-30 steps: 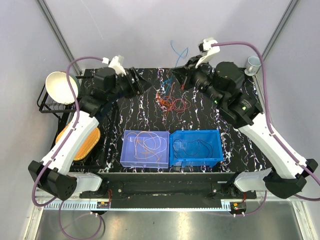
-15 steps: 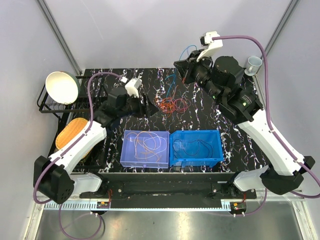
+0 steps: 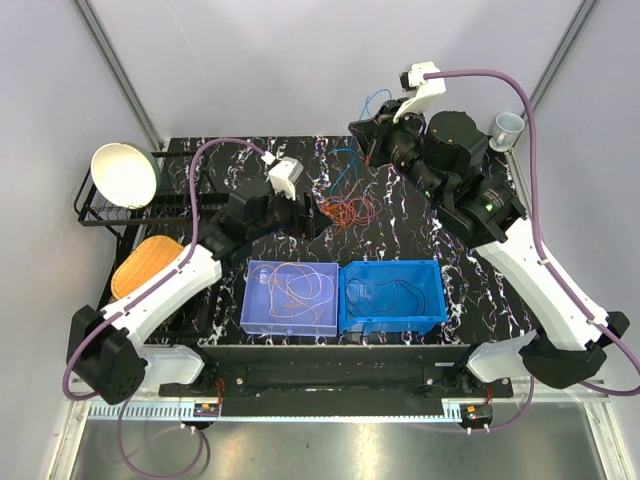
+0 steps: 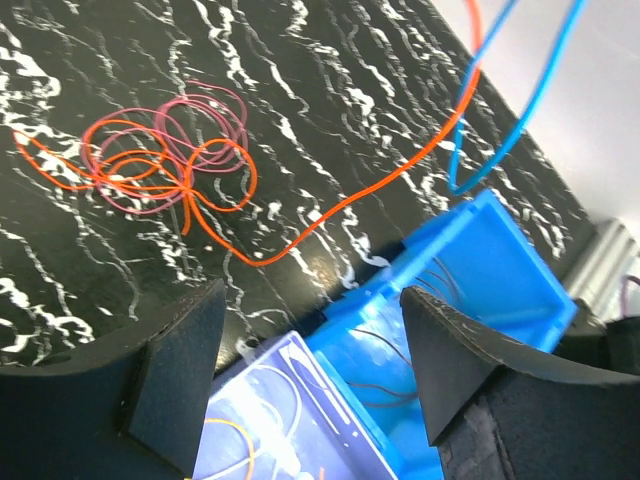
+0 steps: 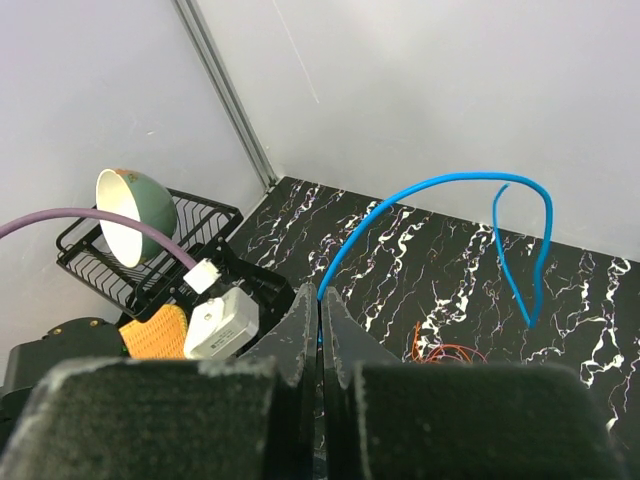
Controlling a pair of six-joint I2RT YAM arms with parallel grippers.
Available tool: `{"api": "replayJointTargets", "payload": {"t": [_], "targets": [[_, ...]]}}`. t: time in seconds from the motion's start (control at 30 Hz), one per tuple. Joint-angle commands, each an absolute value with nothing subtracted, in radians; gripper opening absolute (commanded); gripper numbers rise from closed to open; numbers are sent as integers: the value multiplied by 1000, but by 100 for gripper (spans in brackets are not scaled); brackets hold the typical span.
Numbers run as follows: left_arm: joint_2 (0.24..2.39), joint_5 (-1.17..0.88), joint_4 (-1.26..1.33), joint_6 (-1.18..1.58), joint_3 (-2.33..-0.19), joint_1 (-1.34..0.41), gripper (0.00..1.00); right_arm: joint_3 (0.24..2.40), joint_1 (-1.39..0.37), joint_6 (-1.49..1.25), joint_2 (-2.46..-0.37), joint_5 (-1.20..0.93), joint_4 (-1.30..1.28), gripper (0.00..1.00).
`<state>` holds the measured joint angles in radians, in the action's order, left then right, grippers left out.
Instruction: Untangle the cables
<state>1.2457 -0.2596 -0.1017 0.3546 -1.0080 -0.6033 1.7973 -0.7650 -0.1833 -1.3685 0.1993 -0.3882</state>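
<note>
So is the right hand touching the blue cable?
Touching. In the right wrist view the right hand is shut, and the blue cable emerges straight from the pinch.

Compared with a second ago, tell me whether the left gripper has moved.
Yes. The left gripper has swung rightward and nearer, away from the dish rack and toward the clear bin, with its jaws open.

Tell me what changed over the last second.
The left arm swung from the table's far left toward the middle; its open left gripper now sits beside the cable tangle. The right gripper, shut on the blue cable, shifted slightly farther back, then held. The blue bin and the bowl stayed put.
</note>
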Motion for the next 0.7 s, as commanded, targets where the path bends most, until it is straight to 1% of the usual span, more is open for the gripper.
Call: {"api": "replayJointTargets", "payload": {"t": [0.0, 0.03, 0.17, 0.23, 0.33, 0.5, 0.57, 0.6, 0.67], "targets": [[1288, -221, -25, 293, -1072, -615, 74, 1845, -765, -173, -1362, 215, -365, 0], [1298, -222, -22, 285, -1077, -615, 74, 1847, -765, -173, -1362, 215, -365, 0], [1357, -232, -3, 281, -1101, -633, 68, 1853, -765, -172, -1365, 215, -364, 0], [1376, -221, 20, 281, -1111, -638, 60, 1853, -764, -173, -1367, 215, -364, 0], [1411, -172, 28, 287, -1134, -644, 36, 1855, -762, -173, -1367, 213, -364, 0], [1450, -140, 32, 281, -1167, -646, 34, 1850, -761, -179, -1359, 210, -371, 0], [1451, -135, 43, 275, -1170, -649, 21, 1844, -759, -181, -1356, 210, -370, 0], [1453, -130, 44, 272, -1170, -649, 17, 1844, -758, -183, -1356, 210, -371, 0], [1453, -124, 32, 265, -1178, -653, 15, 1839, -756, -180, -1353, 212, -371, 0]]}}
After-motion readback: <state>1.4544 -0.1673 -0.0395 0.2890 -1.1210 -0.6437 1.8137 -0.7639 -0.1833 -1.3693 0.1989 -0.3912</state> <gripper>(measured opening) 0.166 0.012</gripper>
